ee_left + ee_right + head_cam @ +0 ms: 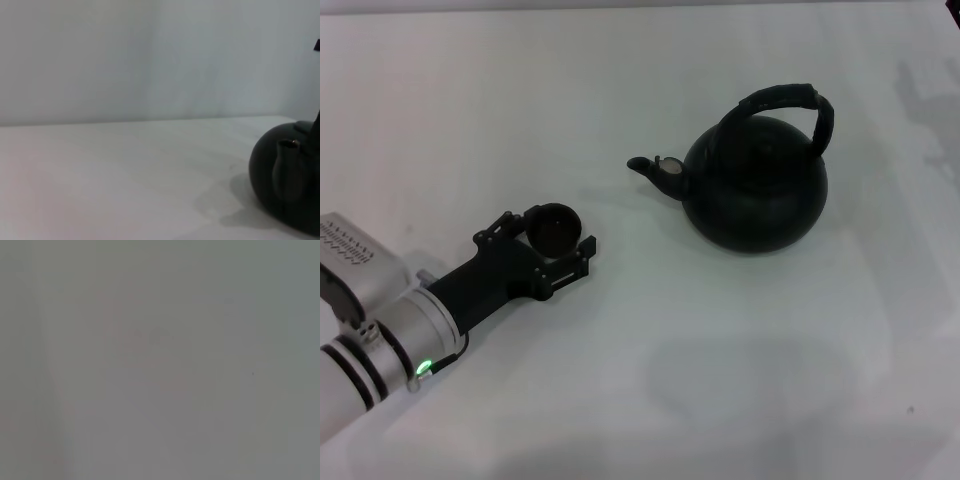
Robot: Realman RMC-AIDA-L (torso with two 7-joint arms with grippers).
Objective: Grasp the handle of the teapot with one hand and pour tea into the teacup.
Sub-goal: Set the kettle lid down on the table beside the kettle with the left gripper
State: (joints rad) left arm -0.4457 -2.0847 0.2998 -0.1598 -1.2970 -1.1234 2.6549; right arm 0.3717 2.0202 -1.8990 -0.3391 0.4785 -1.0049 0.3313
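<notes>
The teapot (757, 192) is a round black pot standing upright on the white table, right of centre. Its short spout (648, 167) points left toward the teacup. The handle (782, 99) arches over its top, and nothing grips it. The small dark teacup (552, 227) stands at centre left between the fingers of my left gripper (548, 235), which opens around its sides at table height. In the left wrist view the teapot (287, 187) and its spout (287, 170) show close by; the teacup is hidden there. My right gripper is out of view.
The white table (650, 380) spreads around both objects, with a pale wall (150, 55) behind it in the left wrist view. A faint round shadow lies on the table in front of the teapot. The right wrist view holds only a blank pale surface.
</notes>
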